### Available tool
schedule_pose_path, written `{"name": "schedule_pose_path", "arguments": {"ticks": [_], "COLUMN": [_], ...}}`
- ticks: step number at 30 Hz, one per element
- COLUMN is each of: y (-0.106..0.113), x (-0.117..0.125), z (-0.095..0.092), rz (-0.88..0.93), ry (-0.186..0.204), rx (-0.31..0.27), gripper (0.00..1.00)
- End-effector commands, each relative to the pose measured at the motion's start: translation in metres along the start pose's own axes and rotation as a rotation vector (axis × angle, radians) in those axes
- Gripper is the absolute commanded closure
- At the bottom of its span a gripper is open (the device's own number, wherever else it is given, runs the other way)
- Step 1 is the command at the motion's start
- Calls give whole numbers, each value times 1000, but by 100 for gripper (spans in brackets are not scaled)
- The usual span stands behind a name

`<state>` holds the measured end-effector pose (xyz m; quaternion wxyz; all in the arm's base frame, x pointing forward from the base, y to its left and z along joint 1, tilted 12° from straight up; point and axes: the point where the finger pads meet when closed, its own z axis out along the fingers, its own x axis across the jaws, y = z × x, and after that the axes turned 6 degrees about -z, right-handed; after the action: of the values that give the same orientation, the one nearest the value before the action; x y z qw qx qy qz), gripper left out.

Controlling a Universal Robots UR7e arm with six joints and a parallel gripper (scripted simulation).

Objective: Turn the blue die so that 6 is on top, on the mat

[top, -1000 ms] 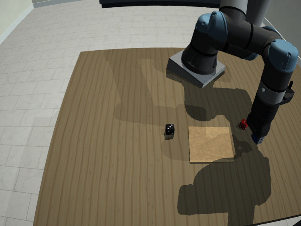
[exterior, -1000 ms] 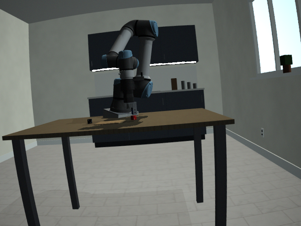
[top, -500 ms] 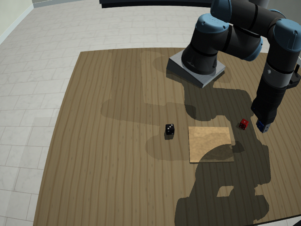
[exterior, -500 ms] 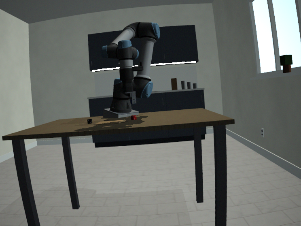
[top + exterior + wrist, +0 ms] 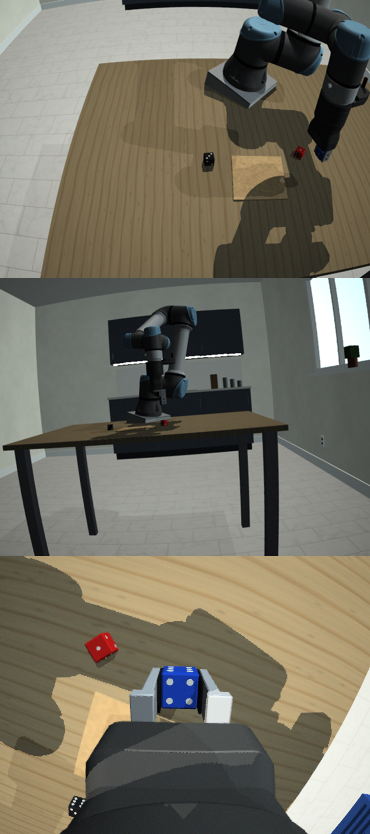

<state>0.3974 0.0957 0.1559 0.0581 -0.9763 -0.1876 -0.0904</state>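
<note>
My gripper (image 5: 179, 682) is shut on the blue die (image 5: 179, 687) and holds it well above the table, to the right of the mat. The die's face toward the wrist camera shows four pips. In the top view the die (image 5: 320, 152) sits between the grey fingers (image 5: 323, 155). In the exterior view the gripper (image 5: 162, 397) hangs high over the table. The tan mat (image 5: 258, 177) lies flat on the table with no die on it; it also shows in the wrist view (image 5: 100, 730).
A red die (image 5: 299, 152) lies on the table just right of the mat's far corner, also in the wrist view (image 5: 101, 646). A black die (image 5: 208, 158) lies left of the mat. The robot base (image 5: 240, 82) stands at the back.
</note>
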Motion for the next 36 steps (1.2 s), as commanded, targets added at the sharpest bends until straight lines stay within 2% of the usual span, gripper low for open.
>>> {"name": "schedule_pose_path", "arguments": {"ticks": [1, 4, 6, 12, 17, 21, 36], "y": [18, 40, 40, 89, 115, 122, 122], "x": [-7, -18, -18, -50, -71, -77, -78], "z": [-1, -1, -1, -3, -4, -5, -5], "rz": [44, 101, 101, 241, 326, 350, 351], "ry": [-1, -3, -3, -3, 0, 1, 1], "rx": [-2, -3, -3, -2, -1, 0, 0], "gripper": [51, 51, 51, 51, 51, 51, 51]}}
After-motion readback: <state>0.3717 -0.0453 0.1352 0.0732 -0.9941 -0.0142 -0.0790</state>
